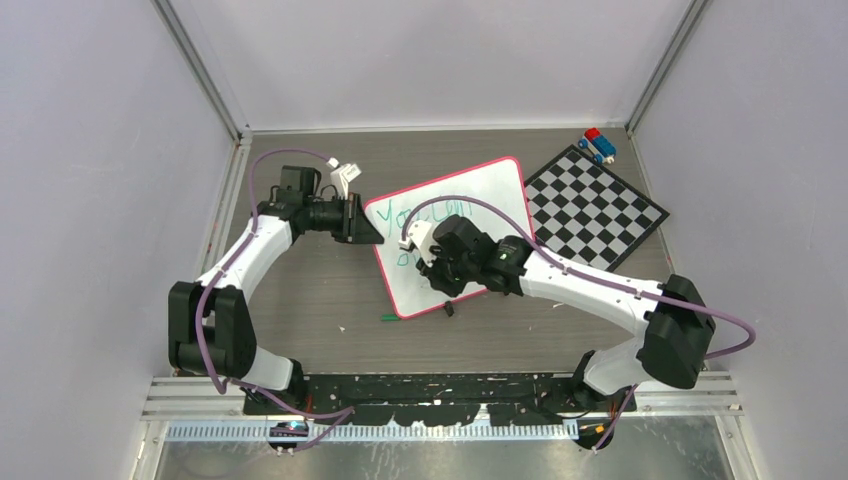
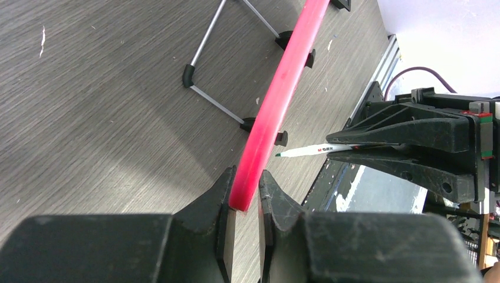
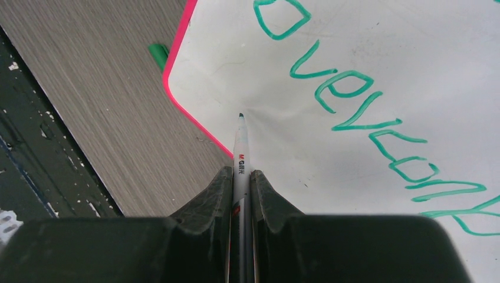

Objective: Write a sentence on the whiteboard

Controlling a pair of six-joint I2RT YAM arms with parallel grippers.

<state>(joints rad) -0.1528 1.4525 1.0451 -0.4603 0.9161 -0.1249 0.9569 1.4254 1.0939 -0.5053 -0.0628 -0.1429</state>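
Jaws of the right gripper [image 3: 240, 177] are drawn in almost to touching and pinch a white marker [image 3: 242, 147] by its barrel, its dark green tip pointing away from the wrist. The tip sits over bare white on the whiteboard [image 3: 365, 41], just inside the pink rim; whether it touches the surface cannot be told. Beside it runs the sentence [image 3: 359, 112] in green handwriting: the overhead view shows "You can" on the top line, and the right wrist view shows a second line beginning "overco", its last letters running out of frame. The left gripper [image 2: 246, 188] is clamped nearly closed on the board's pink rim at its left edge, and a thin wire stand [image 2: 215, 103] with black end caps shows beyond the board. The whiteboard lies at an angle in the middle of the grey wood-grain table [image 1: 300, 310]. A green cap [image 1: 388, 317] lies on the table just off the board's near corner, and a checkered board [image 1: 595, 205] lies to the right with a small blue and red toy [image 1: 597, 146] behind it.
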